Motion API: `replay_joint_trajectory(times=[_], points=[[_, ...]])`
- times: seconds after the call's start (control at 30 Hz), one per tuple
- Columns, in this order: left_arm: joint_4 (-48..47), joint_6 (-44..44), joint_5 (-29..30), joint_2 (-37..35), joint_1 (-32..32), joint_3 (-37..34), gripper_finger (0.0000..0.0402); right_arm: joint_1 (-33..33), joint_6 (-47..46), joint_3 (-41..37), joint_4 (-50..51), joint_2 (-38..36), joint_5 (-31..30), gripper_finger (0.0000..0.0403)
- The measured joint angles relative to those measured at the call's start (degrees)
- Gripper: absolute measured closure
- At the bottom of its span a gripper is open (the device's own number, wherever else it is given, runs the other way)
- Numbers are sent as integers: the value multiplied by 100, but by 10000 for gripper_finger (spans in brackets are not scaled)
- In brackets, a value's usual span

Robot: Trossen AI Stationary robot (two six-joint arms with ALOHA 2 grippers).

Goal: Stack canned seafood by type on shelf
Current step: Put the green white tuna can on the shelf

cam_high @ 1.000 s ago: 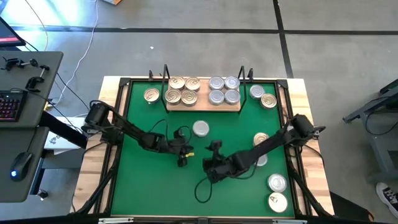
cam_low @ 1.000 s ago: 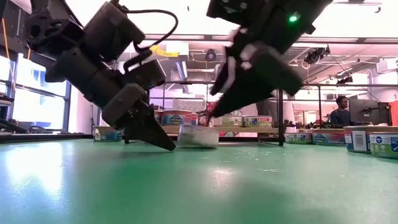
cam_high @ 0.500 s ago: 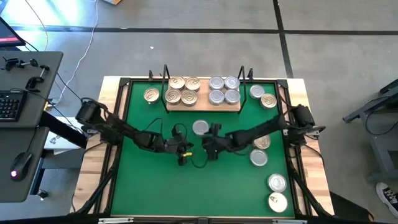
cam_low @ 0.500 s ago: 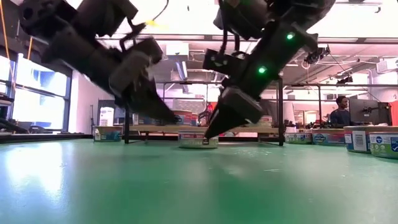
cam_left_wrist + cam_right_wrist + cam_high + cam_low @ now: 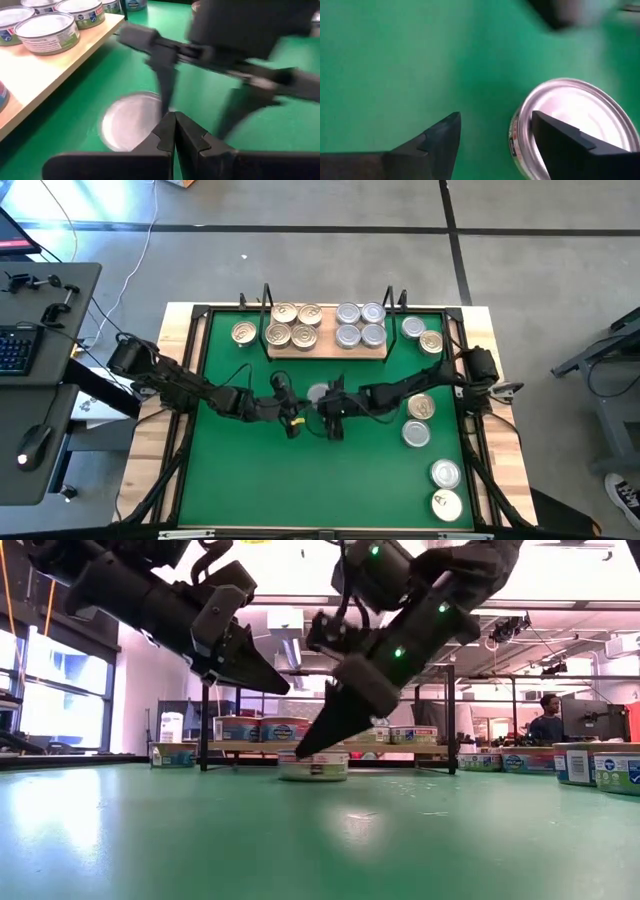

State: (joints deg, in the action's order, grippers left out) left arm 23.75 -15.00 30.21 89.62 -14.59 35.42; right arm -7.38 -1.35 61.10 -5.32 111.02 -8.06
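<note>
Right in front of you, your right gripper (image 5: 495,145) has its fingers spread apart and the near edge of a lone silver tin between them: one finger stands over the tin (image 5: 570,127), the other over bare green mat (image 5: 320,840). From above, that tin (image 5: 318,392) sits mid-mat, just short of the shelf, with the right gripper (image 5: 326,406) beside it and tipped down at it. Your left gripper (image 5: 174,131) is pressed fully shut and empty, hanging above the mat right next to the same tin, its tip pointing toward it. Nearer your edge of the mat, on the right, two silver tins (image 5: 445,488) lie close together, and two more (image 5: 418,420) sit further in by the right arm. Now the shelf (image 5: 326,352): four gold-lidded tins (image 5: 294,325) grouped on its left half, four silver ones (image 5: 360,325) on its right half, wire uprights at both ends. One gold tin (image 5: 243,333) rests on the mat left of the shelf, two tins (image 5: 422,335) to its right. Beyond the table you have a concrete floor, a desk (image 5: 45,370) with a keyboard on the left, and a person (image 5: 548,720) seated at a monitor far back.
</note>
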Motion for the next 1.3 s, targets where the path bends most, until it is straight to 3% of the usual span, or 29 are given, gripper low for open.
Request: replay_joint_trajectory(times=[0.1,0.2,0.6,0.83,1.3], points=[[35,0,93,-1,0,0,402,-291,28,-6,-322,11,465,169],[25,-139,30,-2,0,0,402,-621,122,-11,-412,-102,474,170],[80,-47,-1113,171,-15,7,402,-1716,-417,-11,662,-693,-1445,170],[662,-268,-1126,661,111,23,402,-1785,-572,-11,876,-697,-1575,170],[95,-287,-1307,1120,521,319,402,-1650,-625,-11,929,-697,-1578,170]])
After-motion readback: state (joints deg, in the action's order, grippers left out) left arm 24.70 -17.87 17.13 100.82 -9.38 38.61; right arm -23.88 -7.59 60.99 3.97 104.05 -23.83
